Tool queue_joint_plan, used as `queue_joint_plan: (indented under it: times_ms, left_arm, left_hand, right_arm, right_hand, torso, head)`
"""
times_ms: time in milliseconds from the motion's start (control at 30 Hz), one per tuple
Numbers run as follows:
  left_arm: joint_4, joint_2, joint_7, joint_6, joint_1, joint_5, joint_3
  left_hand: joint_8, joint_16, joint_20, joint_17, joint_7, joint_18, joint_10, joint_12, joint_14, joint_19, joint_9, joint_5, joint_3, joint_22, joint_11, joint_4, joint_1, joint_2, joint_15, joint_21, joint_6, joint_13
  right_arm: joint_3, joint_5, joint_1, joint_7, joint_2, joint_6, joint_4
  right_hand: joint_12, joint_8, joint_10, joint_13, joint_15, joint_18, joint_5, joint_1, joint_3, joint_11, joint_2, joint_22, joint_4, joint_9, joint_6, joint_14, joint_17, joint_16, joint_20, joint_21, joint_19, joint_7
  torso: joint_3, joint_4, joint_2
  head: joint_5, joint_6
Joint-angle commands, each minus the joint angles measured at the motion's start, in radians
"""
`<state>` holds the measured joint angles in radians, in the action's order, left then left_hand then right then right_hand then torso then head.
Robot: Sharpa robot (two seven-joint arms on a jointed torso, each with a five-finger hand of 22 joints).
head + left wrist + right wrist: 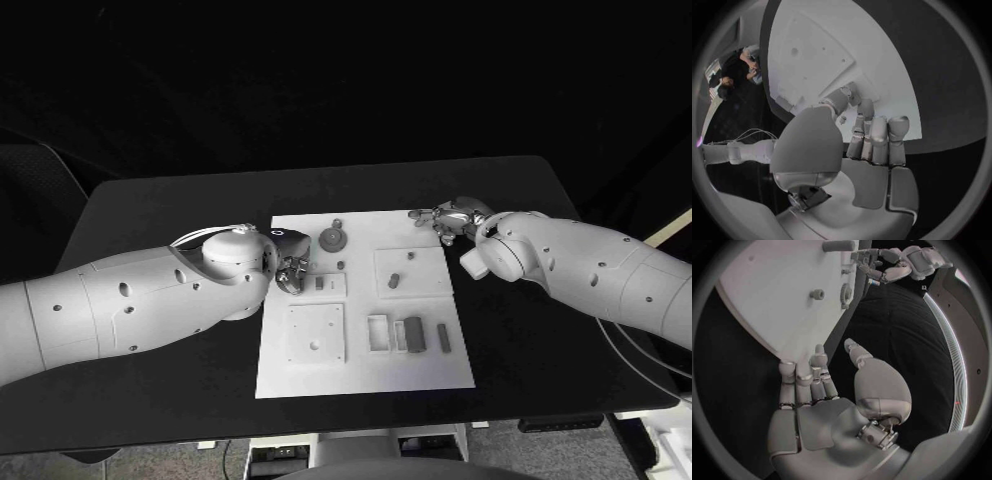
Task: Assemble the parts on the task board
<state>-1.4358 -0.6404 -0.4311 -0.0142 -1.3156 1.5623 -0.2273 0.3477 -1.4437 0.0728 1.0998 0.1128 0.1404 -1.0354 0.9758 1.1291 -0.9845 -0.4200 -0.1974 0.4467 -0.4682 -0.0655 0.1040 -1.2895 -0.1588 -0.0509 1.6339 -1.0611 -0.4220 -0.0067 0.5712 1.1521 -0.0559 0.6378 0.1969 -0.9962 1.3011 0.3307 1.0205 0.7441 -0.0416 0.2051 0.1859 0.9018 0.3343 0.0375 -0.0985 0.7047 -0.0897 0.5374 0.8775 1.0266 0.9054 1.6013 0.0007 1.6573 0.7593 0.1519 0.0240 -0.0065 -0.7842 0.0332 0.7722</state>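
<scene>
The white task board [361,372] lies in the middle of the black table. On it are a round grey gear part [335,239], small grey parts [392,281] on raised squares, and two long grey bars [414,334] near the front. My left hand [293,270] is at the board's left edge, fingers straight and side by side [873,140], holding nothing. My right hand [450,218] is at the board's far right corner, its fingers [811,377] stretched toward the board's edge [773,340] and empty. Across the board, the right wrist view catches the left hand [898,265].
A square plate with holes [315,333] sits at the board's front left, also seen as the square plate [814,57]. A short peg [817,293] and the gear [844,292] stand up from the board. Black table [173,210] surrounds the board.
</scene>
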Motion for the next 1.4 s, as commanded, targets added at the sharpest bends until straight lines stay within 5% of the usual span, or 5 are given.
queue_joint_plan:
  times_ms: [33,1400]
  left_arm:
    - [-0.004,-0.001,-0.011,0.017,0.001,0.009,-0.001]
    - [-0.001,0.003,-0.020,0.005,0.001,0.010,-0.001]
  left_hand:
    - [0.004,-0.002,0.009,-0.001,0.026,0.035,-0.021,0.007,-0.003,0.001,-0.002,-0.005,0.003,0.001,-0.016,0.002,0.000,0.007,-0.003,-0.001,-0.032,-0.001]
    - [-0.001,-0.003,0.008,-0.003,0.028,0.034,-0.033,0.011,0.000,-0.001,-0.001,0.000,-0.012,0.002,-0.013,0.002,0.019,-0.003,-0.003,0.001,-0.026,-0.003]
  right_arm:
    - [0.000,0.008,-0.001,0.003,-0.001,-0.020,-0.001]
    - [0.000,0.009,-0.001,0.002,-0.002,-0.021,0.000]
  right_hand:
    - [-0.006,-0.005,0.001,-0.001,-0.009,0.028,0.000,-0.009,-0.006,0.003,-0.001,0.000,0.000,-0.001,0.002,0.001,-0.002,-0.007,-0.003,0.129,0.006,0.008]
    - [-0.006,-0.005,0.001,-0.002,-0.009,0.028,0.000,-0.010,-0.006,0.003,-0.001,0.000,0.000,-0.002,0.001,0.001,-0.002,-0.007,-0.003,0.129,0.005,0.008]
  torso:
    - [0.0005,-0.0003,0.000]
    - [0.0000,0.0001,0.000]
  head:
    - [0.000,-0.001]
    - [-0.001,0.000]
